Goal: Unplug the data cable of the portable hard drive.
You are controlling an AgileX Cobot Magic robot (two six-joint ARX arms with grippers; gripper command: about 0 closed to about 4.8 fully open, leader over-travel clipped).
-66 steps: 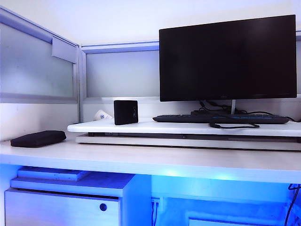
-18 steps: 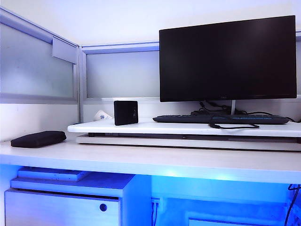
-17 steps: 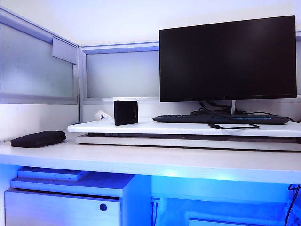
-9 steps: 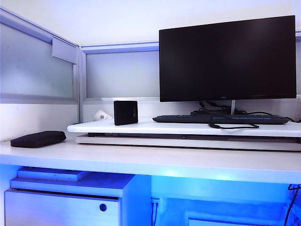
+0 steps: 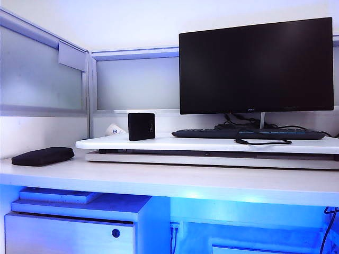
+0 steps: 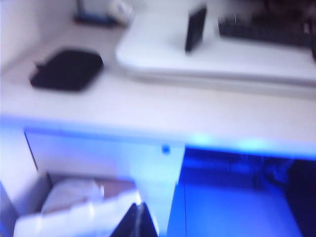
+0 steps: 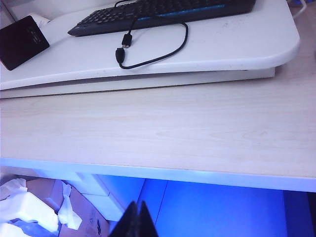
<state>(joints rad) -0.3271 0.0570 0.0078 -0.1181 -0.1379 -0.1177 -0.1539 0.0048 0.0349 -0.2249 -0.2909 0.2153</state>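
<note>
The portable hard drive (image 5: 141,126) is a small black slab standing on edge at the left end of a white riser board (image 5: 106,142); it also shows in both wrist views (image 6: 195,28) (image 7: 22,42). The data cable (image 5: 263,141) lies in a loop (image 7: 163,54) in front of the keyboard, well apart from the drive, with both plug ends lying loose on the board. My left gripper (image 6: 137,219) and right gripper (image 7: 135,217) are both shut and empty, low in front of the desk edge. Neither appears in the exterior view.
A large dark monitor (image 5: 256,66) stands behind a black keyboard (image 5: 248,134) on the riser. A soft black pouch (image 5: 43,155) lies on the desk at the left. Under the desk are a drawer unit (image 5: 69,233) and a cardboard box with white packing (image 7: 29,207).
</note>
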